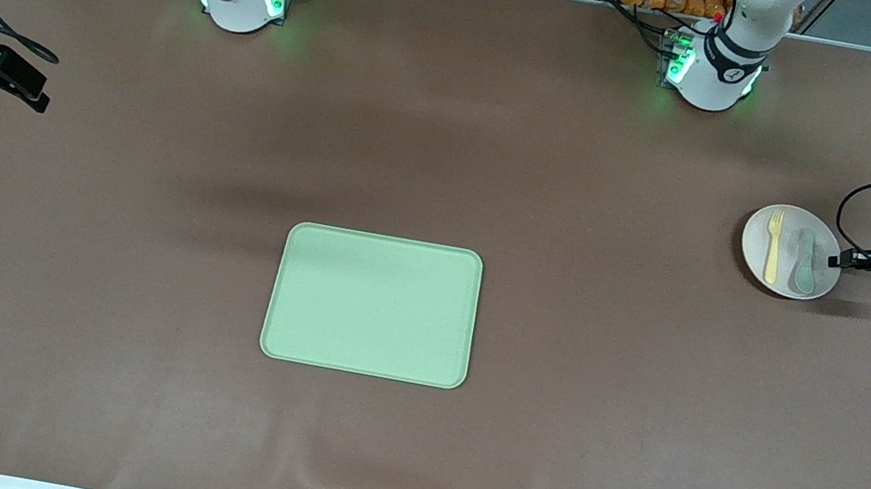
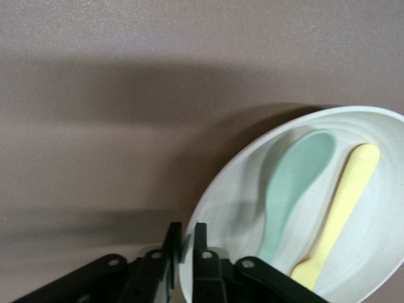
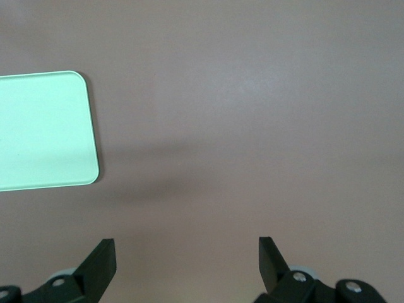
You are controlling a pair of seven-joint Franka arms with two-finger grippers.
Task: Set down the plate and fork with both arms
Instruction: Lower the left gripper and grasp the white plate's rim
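— Plate (image 1: 757, 248) sits on the counter (image 1: 561, 347) at the left arm's end, well apart from the green tray (image 1: 373, 305) in the middle. Where do you hold it?

— My left end effector (image 1: 843, 260) is at the plate's rim, on the side away from the tray. In the left wrist view the two fingers (image 2: 201, 243) stand close together with the rim (image 2: 187, 252) between them, so I judge they are clamped on the plate, one inside the edge and one outside.

— Is that a good place to take it?

— I think it is the only place. The plate looks stiff and matte, so the rim should not slip much, but I hold it by one edge only. The weight hangs out from my fingers, so it can tilt easily.

— And the fork?

— Fork (image 1: 774, 246) lies loose in the plate, beside a grey-green spoon (image 1: 804, 260). Both look like light, smooth plastic. If the plate tips, I expect they slide. I must keep it level.

— Your other arm?

— The right end effector (image 1: 25, 84) waits over the bare counter at the right arm's end, fingers (image 3: 101, 262) wide apart, holding nothing. For the fork I would pinch the handle across its narrow width; it is thin and lies flat, so not easy.
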